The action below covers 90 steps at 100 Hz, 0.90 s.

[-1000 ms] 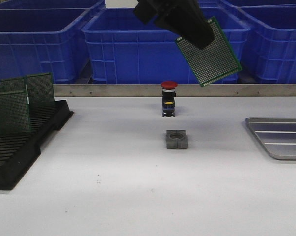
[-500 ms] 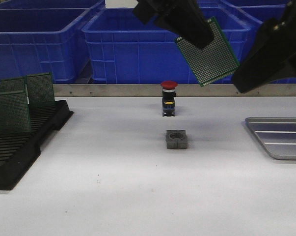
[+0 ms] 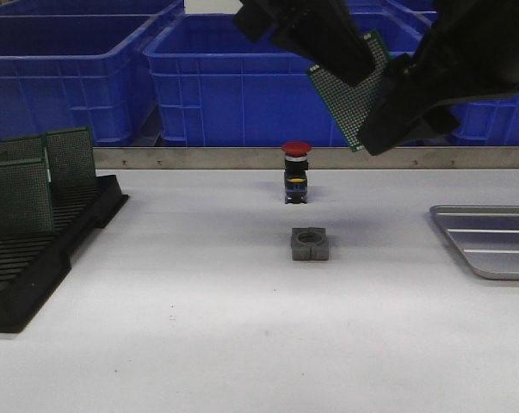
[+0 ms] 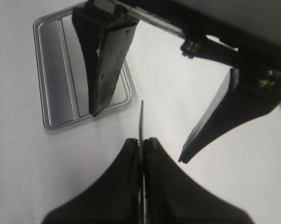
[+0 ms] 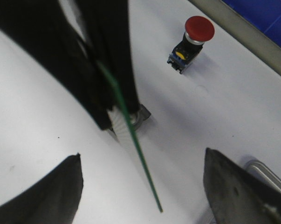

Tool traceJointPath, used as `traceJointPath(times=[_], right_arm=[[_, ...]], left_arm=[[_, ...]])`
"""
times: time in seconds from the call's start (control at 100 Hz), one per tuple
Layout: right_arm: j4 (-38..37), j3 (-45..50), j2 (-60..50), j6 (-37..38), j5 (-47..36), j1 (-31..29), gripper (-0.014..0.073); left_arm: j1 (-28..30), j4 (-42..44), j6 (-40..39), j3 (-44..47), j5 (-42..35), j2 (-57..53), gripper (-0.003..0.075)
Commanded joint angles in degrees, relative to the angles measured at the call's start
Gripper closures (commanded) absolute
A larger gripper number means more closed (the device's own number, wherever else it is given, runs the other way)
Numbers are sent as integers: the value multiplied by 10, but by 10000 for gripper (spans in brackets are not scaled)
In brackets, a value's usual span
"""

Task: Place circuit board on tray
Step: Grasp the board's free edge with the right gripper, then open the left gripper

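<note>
Circuit board (image 3: 349,99) hangs tilted high above the red push button (image 3: 296,171), clamped in the left gripper (image 4: 141,144). Right gripper (image 5: 142,186) reaches in beside it, fingers spread wide either side of the board's edge, with the tray (image 3: 491,239) well off to the button's right.

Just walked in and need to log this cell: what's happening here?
The left tool is shut on a green circuit board, holding it tilted in the air above the table. The right tool is open, its fingers on either side of the board's free edge without gripping it, which looks like a handover. The tray sits at the table's right edge with no board on it. More boards stand in the black rack on the left.
</note>
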Motion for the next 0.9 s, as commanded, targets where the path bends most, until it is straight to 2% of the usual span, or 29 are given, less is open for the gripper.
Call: traceJointPath(times=[0.0,0.13,0.2,0.39,0.41,0.56,0.63,0.7,0.82,0.89], right_arm=[[3,-20,-14,-6,-49,3,74],[1,-20,-14,-6,-65,19,209],[1,-20,-14,-6,-70,27,309],[1,-20,-14,-6,-77,30,649],[1,-20,-14,-6,-77,30,669],[1,-20,-14,-6,-77,30,664],[2,-20,-14,-6,-69,30,664],[10,-20,-14,-6,-54,28,664],[39,-19,-14,-5,-23,16,664],[65,-19,-14,-3,-3,-3,664]], left_arm=[[-4,-38,-2,-13,25,-38,741],[-4,-38,-2,-13,25,-37,741],[-4,-38,-2,-13,25,-37,740],[-4,-38,-2,-13,25,-37,741],[-4,-38,-2,-13,23,-37,740],[-4,-38,-2,-13,20,-37,727],[-4,-38,-2,-13,20,-37,664],[-4,-38,-2,-13,15,-37,552],[5,-38,-2,-13,-1,-37,310],[16,-38,-2,-15,-5,-37,247]])
